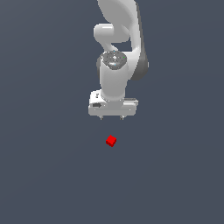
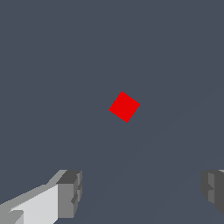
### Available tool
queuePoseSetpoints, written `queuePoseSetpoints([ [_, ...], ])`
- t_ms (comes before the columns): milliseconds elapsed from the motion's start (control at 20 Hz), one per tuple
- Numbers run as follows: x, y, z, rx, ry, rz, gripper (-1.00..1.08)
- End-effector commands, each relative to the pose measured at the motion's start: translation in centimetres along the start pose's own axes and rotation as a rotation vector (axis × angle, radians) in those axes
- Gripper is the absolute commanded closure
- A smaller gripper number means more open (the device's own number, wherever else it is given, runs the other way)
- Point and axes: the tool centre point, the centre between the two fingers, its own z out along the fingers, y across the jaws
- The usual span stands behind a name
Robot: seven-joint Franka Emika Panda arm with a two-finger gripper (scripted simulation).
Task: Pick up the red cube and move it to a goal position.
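Observation:
A tiny red cube [image 1: 111,141] lies on the flat dark grey surface, turned so a corner faces the camera. My white gripper [image 1: 112,118] hangs just above and behind it in the exterior view, not touching it. In the wrist view the red cube [image 2: 124,106] shows as a tilted square well ahead of the gripper [image 2: 142,192]. The two grey fingertips [image 2: 70,192] stand far apart, so the gripper is open and holds nothing.
Around the cube there is only the uniform dark grey surface [image 1: 43,175]. The white arm [image 1: 116,48] rises from the gripper toward the top of the exterior view.

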Motion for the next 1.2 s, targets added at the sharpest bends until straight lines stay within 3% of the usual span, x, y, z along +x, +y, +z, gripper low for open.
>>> queuePoseSetpoints([
  [0, 0.0, 0.0, 0.0, 0.0, 0.0, 0.0, -0.92],
  [550, 0.7, -0.2, 2.1, 0.004, 0.003, 0.086, -0.92],
  [1150, 3.3, -0.3, 9.4, 0.018, 0.012, 0.38, -0.92],
])
